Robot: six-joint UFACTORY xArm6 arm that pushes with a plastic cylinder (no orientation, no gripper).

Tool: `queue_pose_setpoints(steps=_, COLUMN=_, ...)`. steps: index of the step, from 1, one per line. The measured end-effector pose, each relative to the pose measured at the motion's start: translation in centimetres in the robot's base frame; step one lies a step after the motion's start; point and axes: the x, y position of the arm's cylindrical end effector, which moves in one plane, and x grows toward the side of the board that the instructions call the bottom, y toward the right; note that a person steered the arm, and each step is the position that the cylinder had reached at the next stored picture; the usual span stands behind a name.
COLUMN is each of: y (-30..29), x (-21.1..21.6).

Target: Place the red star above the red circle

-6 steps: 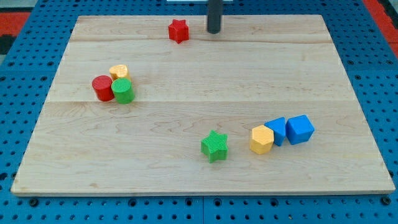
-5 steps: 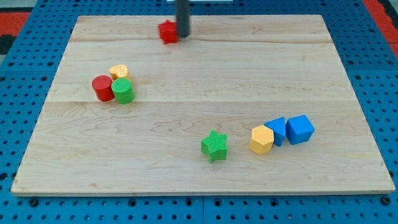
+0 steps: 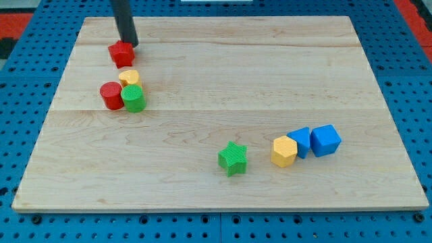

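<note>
My tip (image 3: 130, 44) touched the red star (image 3: 122, 53) at its top-right, w/ the red circle (image 3: 111, 95) just below-left. No gripper fitted, nothing held. Best a short, gentle nudge left, avoiding the yellow block (image 3: 129, 77).

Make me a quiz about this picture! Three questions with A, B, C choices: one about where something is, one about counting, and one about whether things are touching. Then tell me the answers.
1. Where is the red star?
A. Toward the view's top from the red circle
B. Beside the green star
C. At the view's bottom edge

2. How many blue blocks are on the board?
A. One
B. Two
C. Four

3. What is my tip doing?
A. Resting against the red star
B. Touching a blue block
C. Standing alone mid-board

Answers: 1 A, the red star sits just up-view of the red circle's cluster. 2 B, two blue blocks lie side by side at the view's right. 3 A, the tip's end meets the red star's upper right edge.
</note>
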Motion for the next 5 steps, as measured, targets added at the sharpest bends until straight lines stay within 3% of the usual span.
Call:
queue_pose_setpoints(steps=2, y=-1.7, x=5.5)
queue_pose_setpoints(steps=3, y=7.0, x=4.6)
queue_pose_setpoints(steps=5, y=31.3, x=9.0)
